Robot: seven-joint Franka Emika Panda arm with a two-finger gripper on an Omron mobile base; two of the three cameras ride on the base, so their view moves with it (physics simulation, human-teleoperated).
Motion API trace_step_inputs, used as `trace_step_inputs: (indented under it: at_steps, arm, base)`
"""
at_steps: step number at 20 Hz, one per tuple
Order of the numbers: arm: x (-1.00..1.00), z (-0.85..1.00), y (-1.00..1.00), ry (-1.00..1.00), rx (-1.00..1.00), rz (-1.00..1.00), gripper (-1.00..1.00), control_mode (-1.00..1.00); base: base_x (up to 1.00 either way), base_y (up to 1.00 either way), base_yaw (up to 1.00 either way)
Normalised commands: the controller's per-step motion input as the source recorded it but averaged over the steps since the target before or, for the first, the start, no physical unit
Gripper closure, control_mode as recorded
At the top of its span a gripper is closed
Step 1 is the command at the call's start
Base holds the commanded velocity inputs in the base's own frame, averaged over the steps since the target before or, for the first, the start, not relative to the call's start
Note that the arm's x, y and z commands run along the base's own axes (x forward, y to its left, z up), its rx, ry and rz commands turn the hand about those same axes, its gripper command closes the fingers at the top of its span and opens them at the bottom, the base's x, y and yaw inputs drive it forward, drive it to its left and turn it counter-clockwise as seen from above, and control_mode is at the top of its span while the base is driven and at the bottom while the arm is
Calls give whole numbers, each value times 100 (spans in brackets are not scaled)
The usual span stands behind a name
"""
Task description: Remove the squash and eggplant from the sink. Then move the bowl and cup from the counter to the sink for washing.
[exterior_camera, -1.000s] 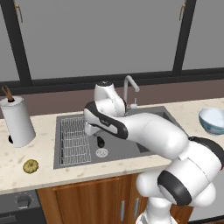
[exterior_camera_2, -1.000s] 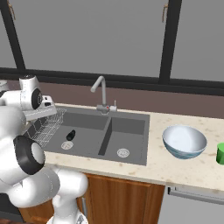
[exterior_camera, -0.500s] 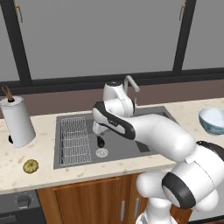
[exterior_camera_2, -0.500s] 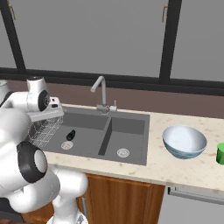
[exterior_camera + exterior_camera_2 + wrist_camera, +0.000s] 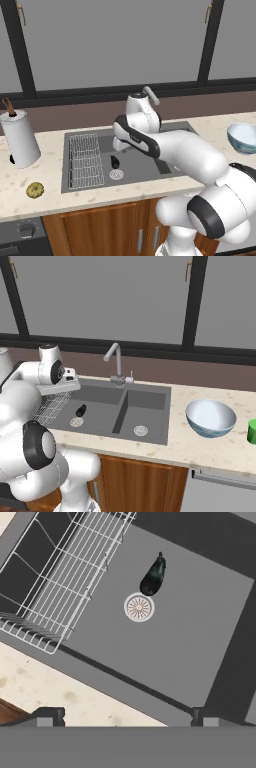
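Gripper [image 5: 125, 717] stands wide and empty above the sink [image 5: 170, 172]. Eggplant [image 5: 153, 576] lies on the left basin floor, just beside the drain [image 5: 138, 607]. Recommend descending centred, jaws straddling its narrow width before closing.

My bench [image 5: 50, 187] looks like beige speckled stone with a dull polish, over cabinets [image 5: 100, 230] of warm wood. The sink [image 5: 200, 642] is matt dark grey; its rack [image 5: 65, 572] is thin pale wire. The eggplant [image 5: 153, 576] is glossy near-black. The bowl [image 5: 210, 418] looks glazed and smooth.
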Motion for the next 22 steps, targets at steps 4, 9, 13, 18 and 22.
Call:
trace_step_inputs:
  at_steps: [4, 9, 13, 18, 22]
  arm:
    - [17, -6, -15, 0, 0, -9, -100, -100]
    - [19, -9, -13, 0, 0, -15, -100, -100]
    - [18, -10, -12, 0, 0, -11, -100, -100]
    - [19, -8, -12, 2, 2, -3, -100, -100]
    - [15, -9, -7, 3, 10, 0, -100, -100]
  base:
    - [0, 0, 0]
    - [0, 0, 0]
    - [0, 0, 0]
    - [0, 0, 0]
    - [0, 0, 0]
